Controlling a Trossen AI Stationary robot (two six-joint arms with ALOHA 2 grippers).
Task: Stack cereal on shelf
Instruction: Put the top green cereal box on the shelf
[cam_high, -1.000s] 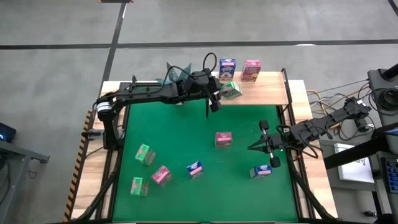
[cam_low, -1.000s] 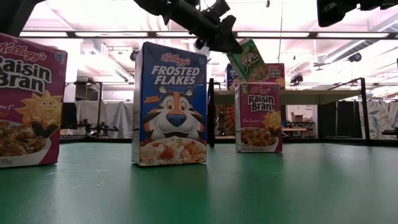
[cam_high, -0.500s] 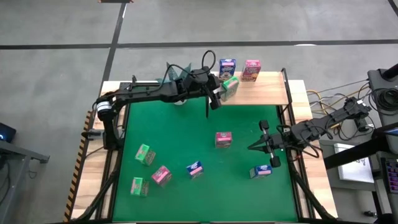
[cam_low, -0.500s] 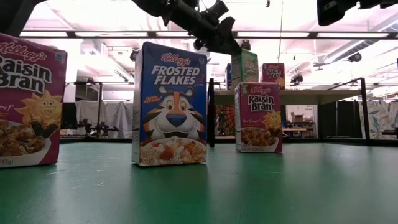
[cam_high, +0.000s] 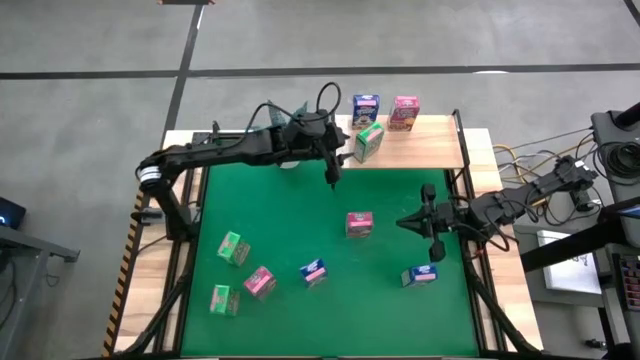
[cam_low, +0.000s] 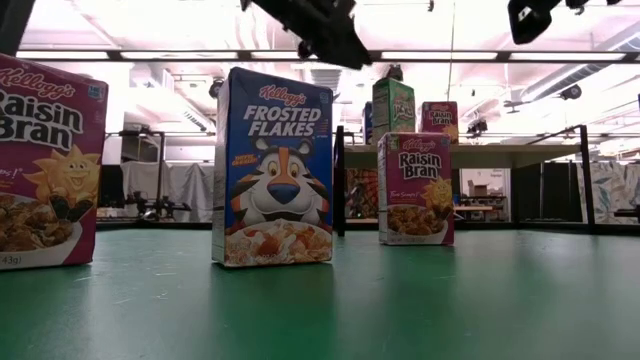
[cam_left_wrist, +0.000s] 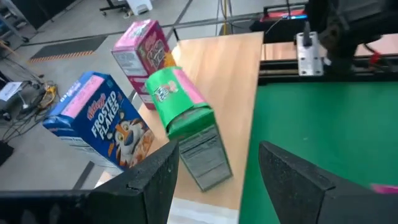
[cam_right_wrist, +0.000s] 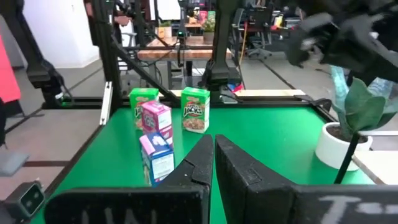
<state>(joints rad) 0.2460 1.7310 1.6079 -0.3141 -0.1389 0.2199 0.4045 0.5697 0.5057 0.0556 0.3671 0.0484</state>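
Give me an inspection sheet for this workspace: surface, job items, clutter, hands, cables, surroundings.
Surface: green mat with wood borders.
Job's things: shelf at the far edge holds three boxes, blue, pink and green. Six boxes stand on the mat: two green, two pink, two blue.
Clutter: potted plant near the far left.
Hands: left hand open beside the shelf, holding nothing; right hand shut, empty, above the mat's right side.
Cables: black loop on the left arm; wires off the right edge.
Surroundings: grey floor; equipment at right.
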